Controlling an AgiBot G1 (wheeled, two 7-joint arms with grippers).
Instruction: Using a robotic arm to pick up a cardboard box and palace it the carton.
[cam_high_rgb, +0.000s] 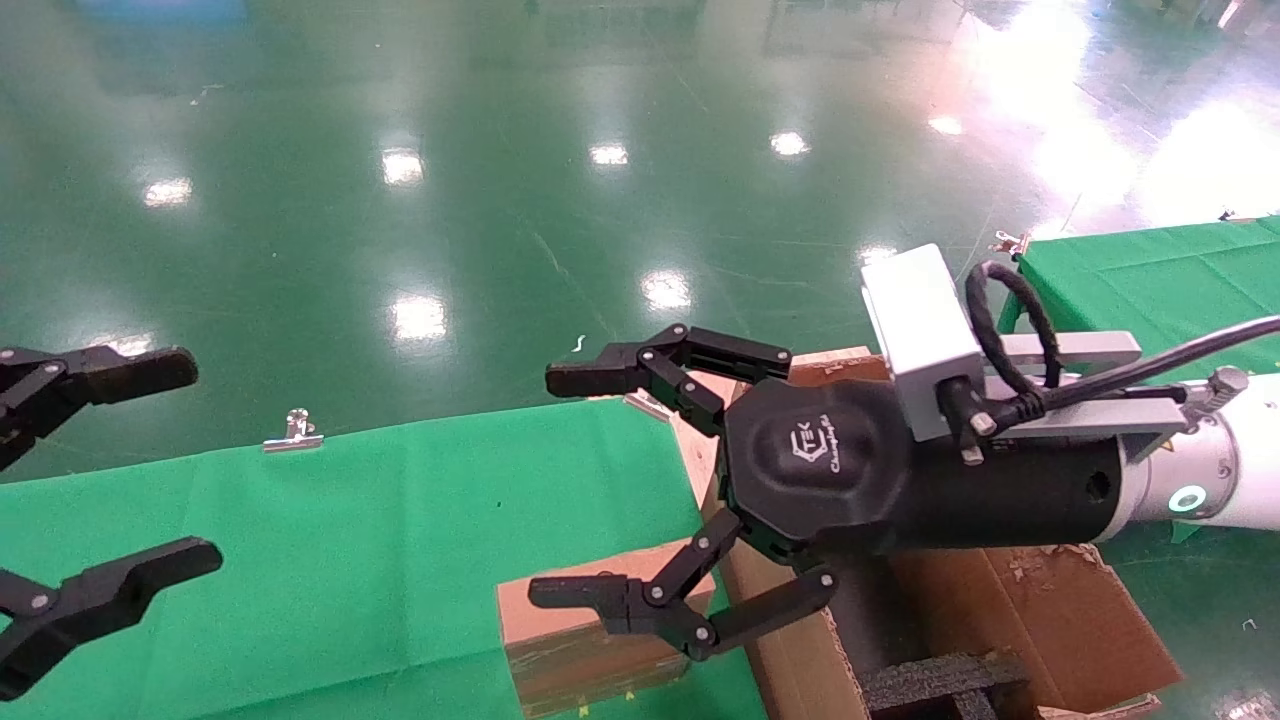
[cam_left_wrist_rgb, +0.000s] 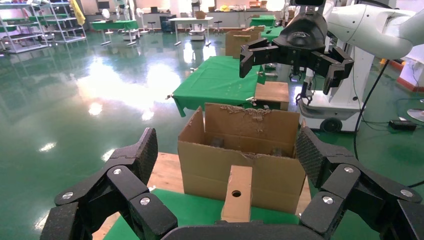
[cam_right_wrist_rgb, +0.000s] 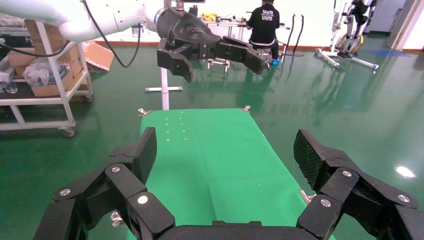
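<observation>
Your right gripper (cam_high_rgb: 565, 480) hangs in the air with its jaws spread wide and nothing between them; it touches nothing. It sits at the end of the robotic arm (cam_high_rgb: 1225, 460), whose black wrist, silver camera block and green ring light show in the head view. The jaws point toward the robot's left, over the green desk (cam_high_rgb: 350, 540).

The cardboard box (cam_high_rgb: 580, 640) stands on the desk just under the lower jaw of that gripper, apart from it. In the left wrist view you see its top, a narrow face with a small round hole turned upward. That face is longer than it is wide, so the box rests on a thin edge. Its long axis appears to run across the desk between the two grippers.

Right behind the box as seen from the left wrist, and below the right wrist in the head view, stands the carton (cam_high_rgb: 1040, 620), open at the top, with ragged flaps and black foam inside. The box stands just beside its wall; you cannot tell whether they touch.

Your left gripper (cam_high_rgb: 120, 480) waits at the far side of the desk from the right jaws, well apart from the box. Its jaws are also spread wide and hold nothing.

Beyond both lies the shiny green floor (cam_high_rgb: 500, 200).
</observation>
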